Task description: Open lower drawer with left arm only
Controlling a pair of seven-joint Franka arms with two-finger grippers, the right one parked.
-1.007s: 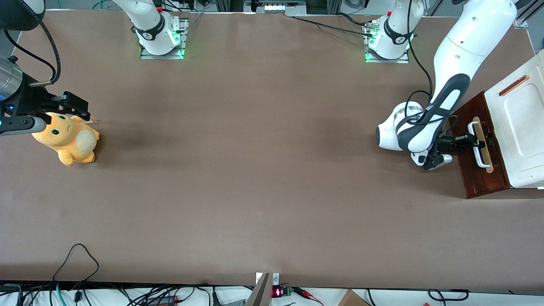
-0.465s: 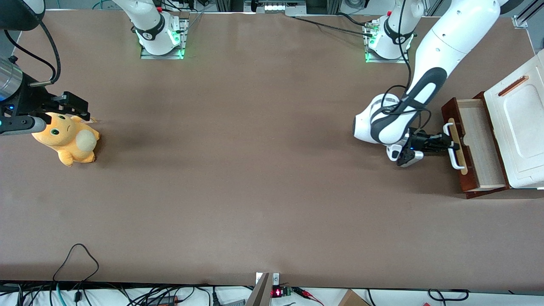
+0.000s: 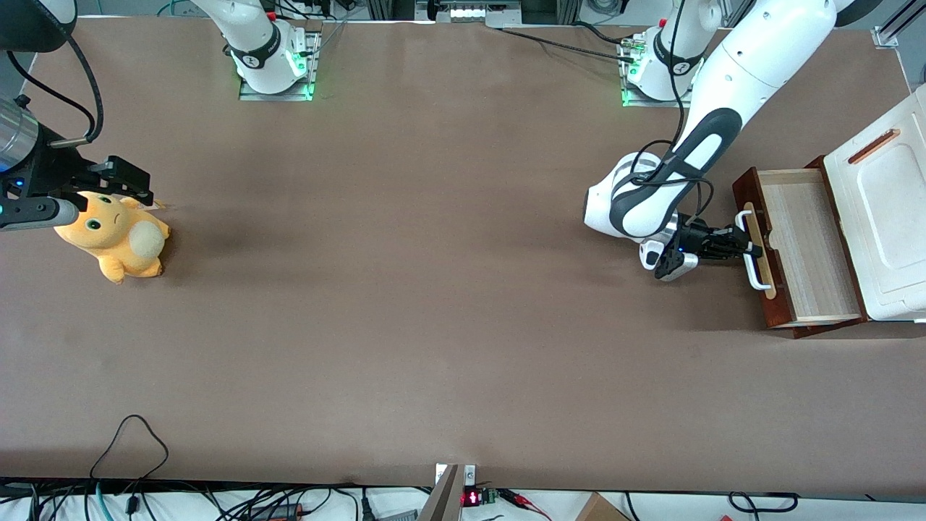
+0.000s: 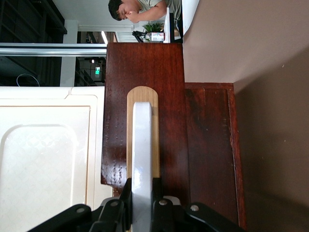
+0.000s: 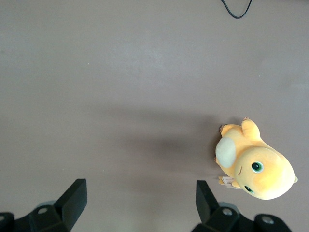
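The lower drawer [image 3: 803, 246] stands pulled out of the white cabinet [image 3: 879, 210] at the working arm's end of the table, its pale wood-grain inside showing. Its dark reddish-brown front [image 4: 169, 87] carries a white bar handle [image 4: 142, 140] on a pale wood strip [image 4: 155, 145]. The left arm [image 3: 651, 206] reaches low over the table in front of the drawer. Its black gripper [image 3: 751, 250] is shut on the handle [image 3: 754, 253]. In the left wrist view the gripper [image 4: 142, 203] has one black finger [image 4: 124, 195] pressed against each side of the white bar.
The cabinet's white top [image 4: 48, 159] has a thin copper-coloured slot [image 3: 874, 145]. An orange plush toy [image 3: 116, 235] lies toward the parked arm's end of the table, also in the right wrist view [image 5: 256, 166]. A black cable loop [image 3: 130, 434] lies near the table's front edge.
The drawer has slid out of the cabinet toward the parked arm's end, drawn by the gripper on its handle. More of its pale inside shows now than half a second ago.
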